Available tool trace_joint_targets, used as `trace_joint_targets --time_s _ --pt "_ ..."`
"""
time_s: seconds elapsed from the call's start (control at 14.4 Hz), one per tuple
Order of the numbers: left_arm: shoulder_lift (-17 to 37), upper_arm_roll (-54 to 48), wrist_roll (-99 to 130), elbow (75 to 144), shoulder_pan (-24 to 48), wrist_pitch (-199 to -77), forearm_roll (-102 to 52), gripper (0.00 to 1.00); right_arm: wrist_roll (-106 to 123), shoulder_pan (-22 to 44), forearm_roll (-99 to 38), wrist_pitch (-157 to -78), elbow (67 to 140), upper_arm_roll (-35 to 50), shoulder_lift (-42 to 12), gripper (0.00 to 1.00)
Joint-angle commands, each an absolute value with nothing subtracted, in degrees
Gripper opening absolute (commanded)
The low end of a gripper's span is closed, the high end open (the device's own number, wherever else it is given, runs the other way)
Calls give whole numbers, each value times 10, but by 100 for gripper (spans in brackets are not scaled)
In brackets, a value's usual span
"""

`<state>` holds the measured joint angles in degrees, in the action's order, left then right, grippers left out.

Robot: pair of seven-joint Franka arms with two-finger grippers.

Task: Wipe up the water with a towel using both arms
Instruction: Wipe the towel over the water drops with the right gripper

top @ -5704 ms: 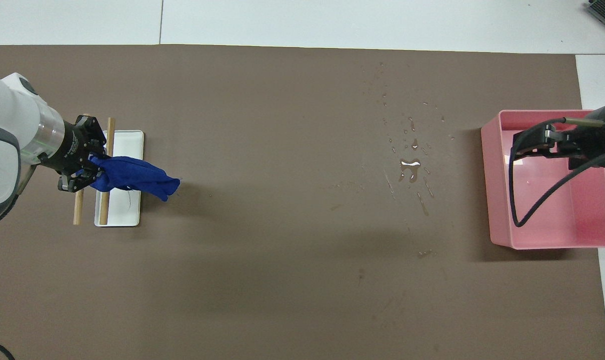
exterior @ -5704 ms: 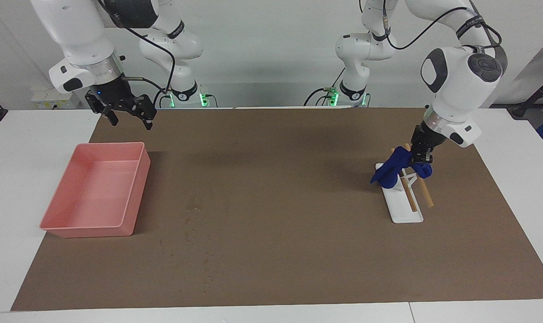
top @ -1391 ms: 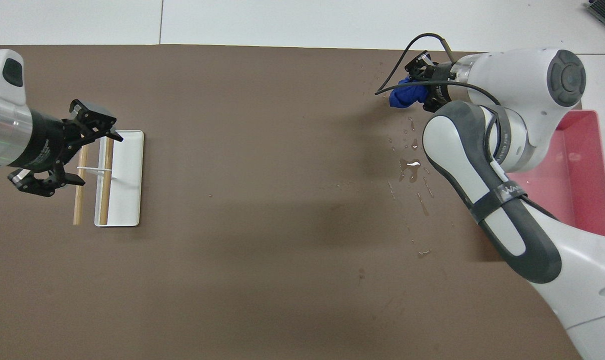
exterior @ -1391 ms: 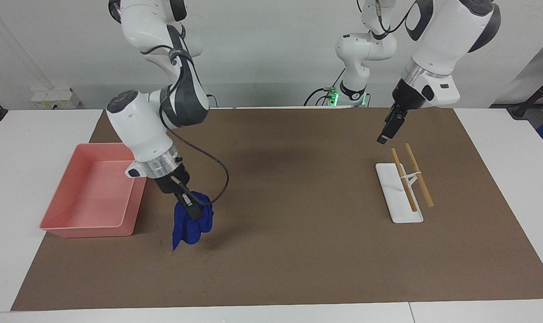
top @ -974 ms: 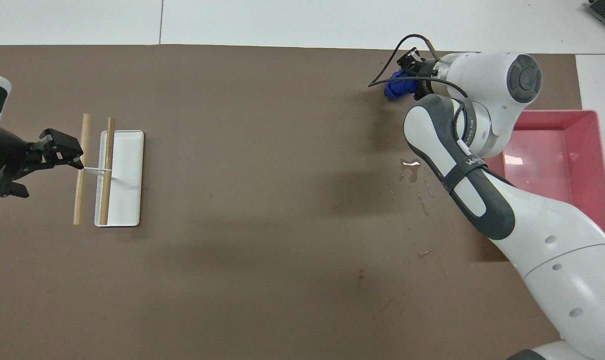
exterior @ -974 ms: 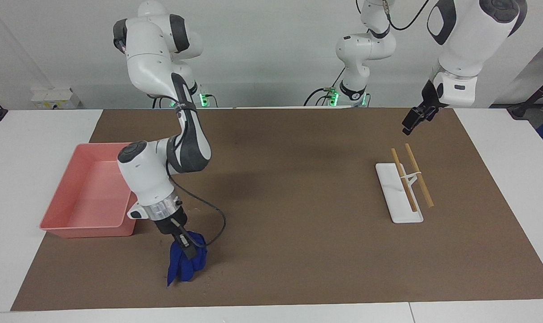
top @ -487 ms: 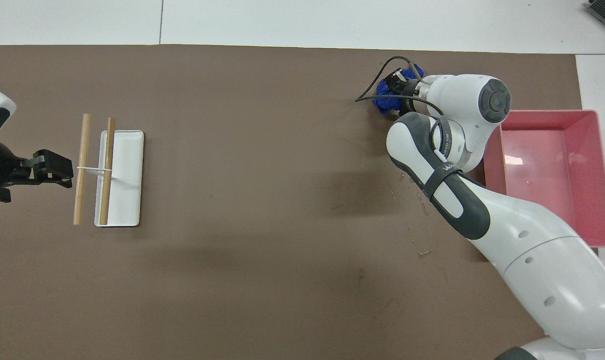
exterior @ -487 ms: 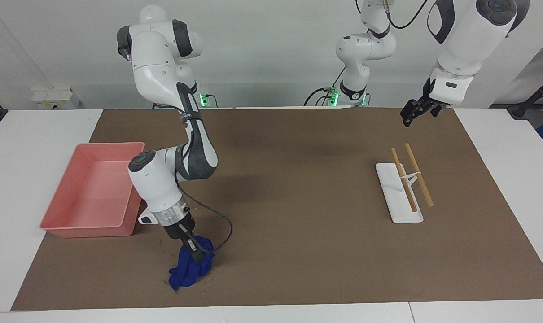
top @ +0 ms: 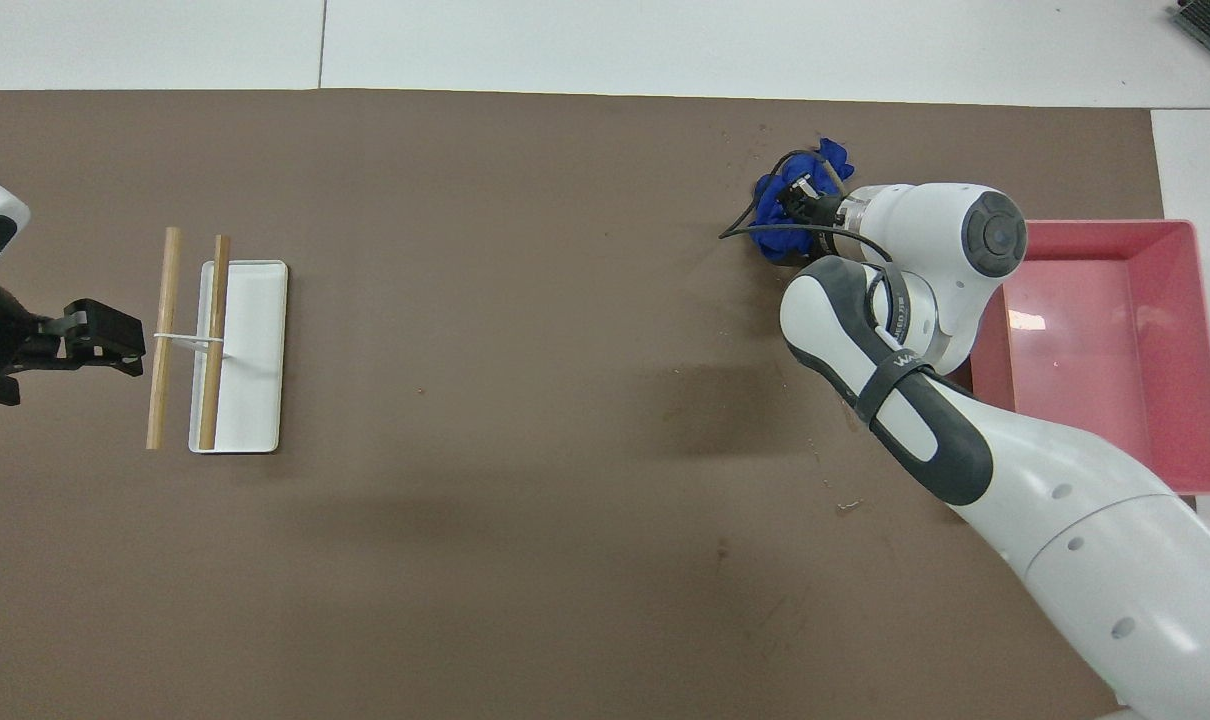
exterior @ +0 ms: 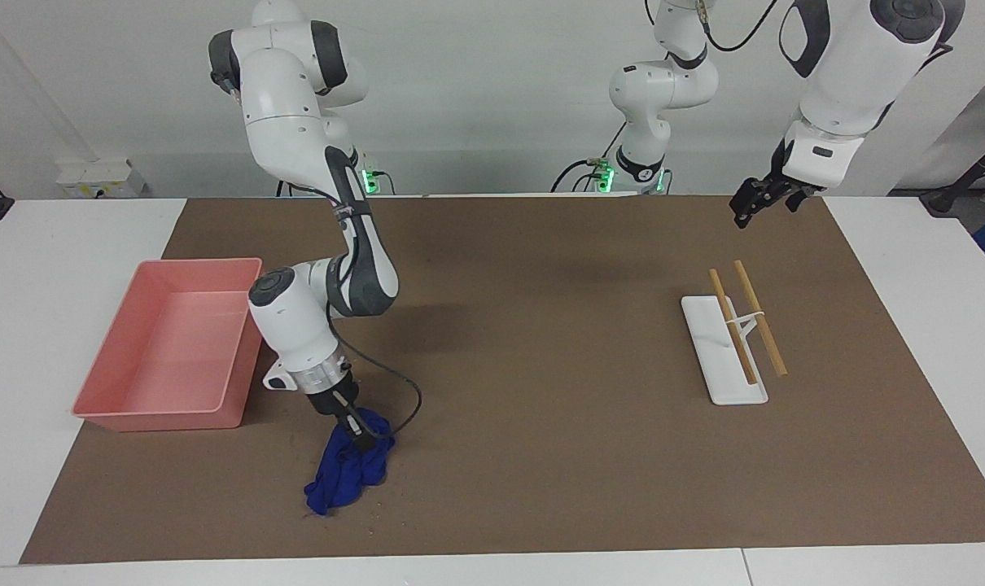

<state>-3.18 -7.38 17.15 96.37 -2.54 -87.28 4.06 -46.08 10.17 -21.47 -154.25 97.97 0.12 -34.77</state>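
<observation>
**Wipe under way, water remains**

My right gripper (exterior: 354, 425), jaws clenched on the blue towel (exterior: 348, 474), presses it to the brown mat (exterior: 541, 456), at five o'clock from the pink tray (exterior: 102, 358). Droplets (top: 845, 505) still await wiping. My left gripper (exterior: 753, 203) waits, jaws released, above the mat's edge.

towel (exterior: 348, 476) on mat (exterior: 541, 456) | tray (exterior: 118, 411) beside, nearer robots | stand (exterior: 724, 358) toward left arm's end
</observation>
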Motion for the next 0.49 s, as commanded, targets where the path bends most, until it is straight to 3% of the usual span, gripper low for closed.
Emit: trace_joint_targets --time_s 0.0,0.42 --pt "-35 -44 158 961 -5 -889 44 100 -410 98 -231 -1549 1062 4 -314 0" --pt "18 -37 143 906 11 -866 46 100 -396 98 -231 -1537 1169 4 -244 0"
